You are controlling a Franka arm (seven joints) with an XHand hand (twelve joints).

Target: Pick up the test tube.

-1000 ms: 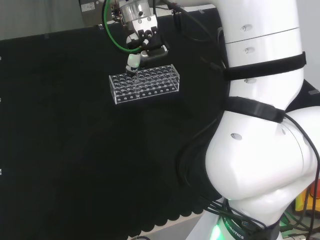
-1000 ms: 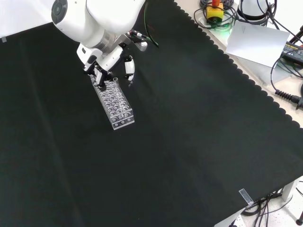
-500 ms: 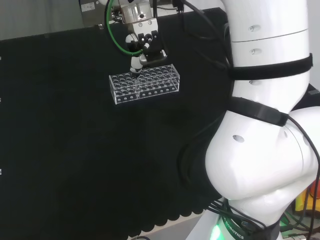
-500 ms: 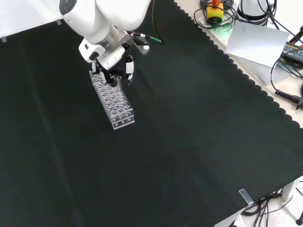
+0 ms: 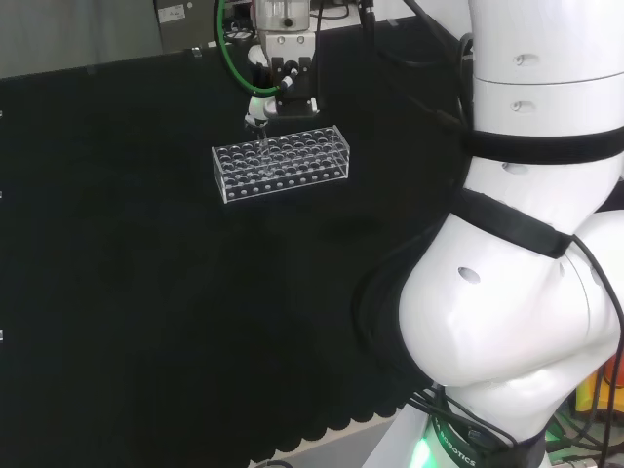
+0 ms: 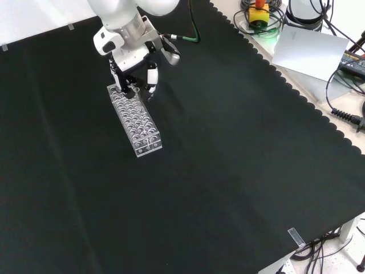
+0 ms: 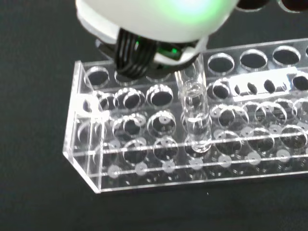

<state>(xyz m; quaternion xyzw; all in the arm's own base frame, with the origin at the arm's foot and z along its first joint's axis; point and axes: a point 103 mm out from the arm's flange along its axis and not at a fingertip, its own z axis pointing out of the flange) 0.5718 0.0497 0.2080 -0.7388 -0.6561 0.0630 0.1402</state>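
The clear test tube [image 7: 195,113] hangs straight down from the robot hand [image 7: 159,21], its long axis upright and roughly square to the top plate of the clear acrylic test tube rack [image 7: 159,154]. In the wrist view its upper end disappears under the blurred white underside of the robot hand beside a bundle of dark cables, and its rounded bottom sits down among the rack's holes, apparently level with the upper plates, so it looks part-way out of a well and not yet free of the rack. In the head view the robot hand [image 5: 281,93] stands directly over the far edge of the rack [image 5: 281,164], near its middle; in the front view the robot hand [image 6: 137,71] is over the end of the rack [image 6: 137,119] that lies higher in the picture, fingers pointing down at it. The fingers appear drawn together around the top of the tube, pinching it, though the contact itself is hidden. The rack rests flat on the black-clothed bench [image 6: 228,171]. Since the tube lies directly below the robot hand and in line with its well, the remaining lift should run straight up along that axis; a sideways drift could catch the tube on the hole's edge and drag the rack
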